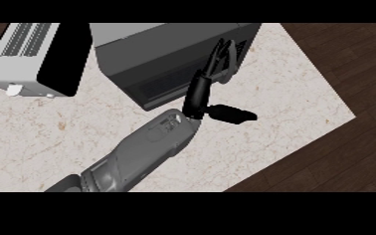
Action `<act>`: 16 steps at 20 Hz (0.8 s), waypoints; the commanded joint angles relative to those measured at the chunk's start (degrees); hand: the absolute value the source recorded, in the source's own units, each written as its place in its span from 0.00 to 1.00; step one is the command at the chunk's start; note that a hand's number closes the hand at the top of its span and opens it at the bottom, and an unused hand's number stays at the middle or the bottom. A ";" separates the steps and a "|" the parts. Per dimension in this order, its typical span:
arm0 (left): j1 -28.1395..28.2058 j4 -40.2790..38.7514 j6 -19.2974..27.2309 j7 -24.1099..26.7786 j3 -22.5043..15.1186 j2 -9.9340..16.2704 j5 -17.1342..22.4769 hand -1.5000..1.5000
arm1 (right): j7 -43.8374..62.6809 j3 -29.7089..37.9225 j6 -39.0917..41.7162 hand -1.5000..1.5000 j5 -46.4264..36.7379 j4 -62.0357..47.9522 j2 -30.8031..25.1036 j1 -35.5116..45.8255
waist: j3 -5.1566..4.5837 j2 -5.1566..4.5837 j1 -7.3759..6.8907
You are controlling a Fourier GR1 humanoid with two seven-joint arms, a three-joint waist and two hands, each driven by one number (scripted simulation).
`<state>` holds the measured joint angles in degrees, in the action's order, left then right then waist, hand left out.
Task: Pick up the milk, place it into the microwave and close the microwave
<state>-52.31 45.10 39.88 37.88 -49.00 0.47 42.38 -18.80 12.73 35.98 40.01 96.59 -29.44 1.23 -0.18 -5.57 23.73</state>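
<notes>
We look steeply down on a pale marbled counter [294, 94] whose right edge runs diagonally, with dark wood floor [330, 164] beyond it; at the upper middle stands the dark grey microwave [165, 50], set at an angle, and its door appears closed against the body, though we cannot be sure of the seam from this view; at the upper left we see a light grey appliance [26, 55] with vent slats and a black side panel, standing just beside the microwave but apart from it; one grey forearm [140, 154] comes in from the lower edge and slants up to the right; which arm it is the view alone does not settle, but we take it for the left; its black left hand [200, 92] reaches up to the microwave's front right part, the fingers [219, 57] straight and close together, lying against the dark face, while the thumb [231, 113] sticks out to the right over the counter; the hand holds nothing; the milk we cannot find anywhere in view; the other hand does not show.
</notes>
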 commanded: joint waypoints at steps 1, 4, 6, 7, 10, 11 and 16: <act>-3.16 -2.52 -0.12 -0.97 1.14 -0.45 2.03 0.00 | 0.55 0.29 0.14 0.00 1.04 -0.41 -0.62 0.70 | 0.07 -0.44 0.51; -3.43 -2.82 -0.07 -0.64 0.87 -0.45 2.92 0.00 | 1.12 -0.26 0.31 0.00 1.55 -0.17 -0.74 1.06 | 0.05 -0.41 0.55; -3.37 -2.71 0.07 0.34 1.22 -0.45 3.62 0.00 | 1.47 0.31 0.29 0.00 2.11 -0.22 -1.47 1.42 | -0.05 -0.28 0.58; -3.05 -3.27 -0.17 0.84 0.89 -0.45 3.55 0.00 | 1.76 -0.37 0.92 0.00 2.25 -0.21 -1.45 1.14 | -0.01 -0.59 0.57; -3.25 -3.72 -0.04 1.05 0.73 -0.45 4.43 0.00 | 1.98 -0.35 0.94 0.00 3.17 -0.26 -1.32 0.85 | 0.08 -0.19 0.73; -3.75 -3.54 0.01 1.10 0.75 -0.45 4.65 0.00 | 2.46 -0.33 1.63 0.00 3.27 -0.35 -2.33 1.18 | 0.06 -0.33 1.01; -3.86 -4.13 -0.28 1.86 0.26 -0.45 5.75 0.00 | 2.80 -0.43 1.55 0.00 4.43 -0.45 -2.34 1.88 | 0.09 -0.48 0.90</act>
<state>-52.95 43.67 39.59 41.39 -50.31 0.45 46.28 -16.45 12.41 37.26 43.59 96.28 -31.48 2.83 -0.12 -5.60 24.24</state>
